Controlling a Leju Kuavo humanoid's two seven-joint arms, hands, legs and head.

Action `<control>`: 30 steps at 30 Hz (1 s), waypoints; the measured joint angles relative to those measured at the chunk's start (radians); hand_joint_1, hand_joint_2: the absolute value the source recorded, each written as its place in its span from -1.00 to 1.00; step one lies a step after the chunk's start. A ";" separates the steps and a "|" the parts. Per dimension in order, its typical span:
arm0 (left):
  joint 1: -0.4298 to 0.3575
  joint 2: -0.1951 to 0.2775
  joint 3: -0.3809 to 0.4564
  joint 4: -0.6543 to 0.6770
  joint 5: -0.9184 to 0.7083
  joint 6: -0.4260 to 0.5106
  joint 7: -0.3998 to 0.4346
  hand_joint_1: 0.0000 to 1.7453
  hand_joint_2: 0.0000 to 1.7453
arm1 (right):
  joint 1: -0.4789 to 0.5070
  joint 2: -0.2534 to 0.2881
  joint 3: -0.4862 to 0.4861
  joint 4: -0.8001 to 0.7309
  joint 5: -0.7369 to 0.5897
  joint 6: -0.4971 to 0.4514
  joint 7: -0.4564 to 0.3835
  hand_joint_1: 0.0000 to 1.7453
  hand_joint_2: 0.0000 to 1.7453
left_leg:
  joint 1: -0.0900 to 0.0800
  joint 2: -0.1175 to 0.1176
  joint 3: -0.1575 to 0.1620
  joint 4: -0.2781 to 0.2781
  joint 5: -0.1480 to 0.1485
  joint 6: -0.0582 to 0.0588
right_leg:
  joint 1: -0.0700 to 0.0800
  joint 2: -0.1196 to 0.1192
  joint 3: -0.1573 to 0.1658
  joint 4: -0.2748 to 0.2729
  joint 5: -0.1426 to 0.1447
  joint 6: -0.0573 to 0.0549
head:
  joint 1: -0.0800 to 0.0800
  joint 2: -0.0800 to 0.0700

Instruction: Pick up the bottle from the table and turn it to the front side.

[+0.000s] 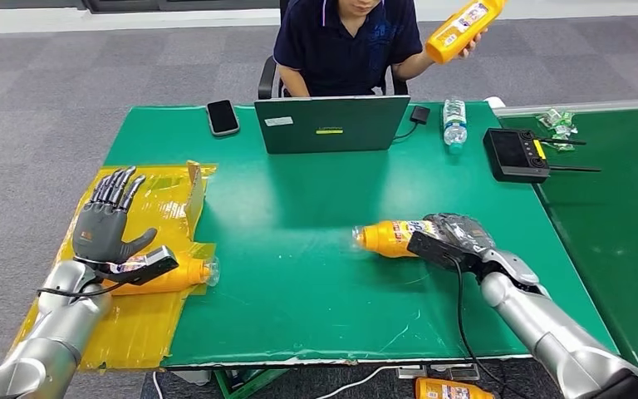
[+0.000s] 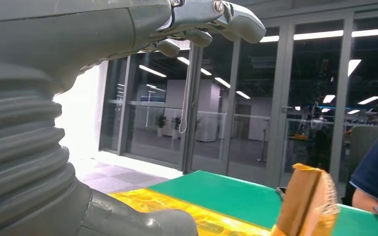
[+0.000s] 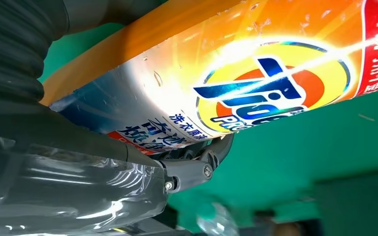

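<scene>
An orange detergent bottle (image 1: 386, 238) lies on its side near the middle of the green table (image 1: 299, 216), its cap end pointing left. My right hand (image 1: 455, 234) grips its base end. In the right wrist view its fingers (image 3: 197, 164) curl around the bottle (image 3: 236, 73), whose printed label faces the camera. I cannot tell whether the bottle touches the table. My left hand (image 1: 108, 218) is raised with fingers spread and holds nothing. It hovers over the yellow sheet (image 1: 162, 208), just above a second orange bottle (image 1: 170, 276). The left wrist view shows this hand (image 2: 54, 98) empty.
A person sits behind the table holding up another orange bottle (image 1: 465, 29). Along the far edge are a laptop (image 1: 332, 123), a phone (image 1: 223, 116), a water bottle (image 1: 454, 125) and a black controller (image 1: 515, 154). A further orange bottle (image 1: 453, 389) lies on the floor.
</scene>
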 joint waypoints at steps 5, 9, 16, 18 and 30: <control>-0.034 -0.029 -0.005 0.002 -0.014 -0.010 0.009 -1.00 1.00 | -0.085 0.085 0.000 0.005 -0.035 -0.020 -0.011 1.00 1.00 | 0.000 0.001 0.000 0.000 0.000 0.000 | 0.000 0.001 -0.001 0.000 0.001 0.000 | 0.000 0.000; -0.048 -0.042 -0.007 0.003 -0.012 -0.015 0.006 -1.00 1.00 | -0.130 0.128 -0.002 0.005 -0.051 -0.025 -0.010 1.00 1.00 | 0.000 0.000 -0.001 0.000 0.001 0.000 | 0.000 0.000 -0.002 0.000 0.000 0.000 | 0.000 0.000; -0.054 -0.072 -0.008 0.004 0.013 -0.015 -0.003 -1.00 1.00 | -0.190 0.197 -0.006 0.005 -0.077 -0.030 -0.008 1.00 1.00 | 0.000 0.000 -0.002 0.000 0.000 0.000 | 0.000 0.001 -0.003 0.000 0.000 0.000 | 0.000 0.000; -0.054 -0.077 -0.008 0.004 0.021 -0.014 -0.008 -1.00 1.00 | -0.199 0.212 -0.007 0.005 -0.079 -0.030 -0.008 1.00 1.00 | 0.000 0.000 -0.002 0.000 0.000 0.000 | 0.000 0.000 -0.003 0.000 0.000 0.000 | 0.000 0.000; -0.058 -0.142 -0.008 -0.002 0.158 -0.054 -0.034 -1.00 1.00 | -0.208 0.328 -0.027 0.006 -0.172 -0.036 -0.086 1.00 1.00 | 0.000 0.000 -0.002 0.000 0.000 0.000 | 0.000 0.001 -0.003 0.000 0.000 0.000 | 0.000 0.000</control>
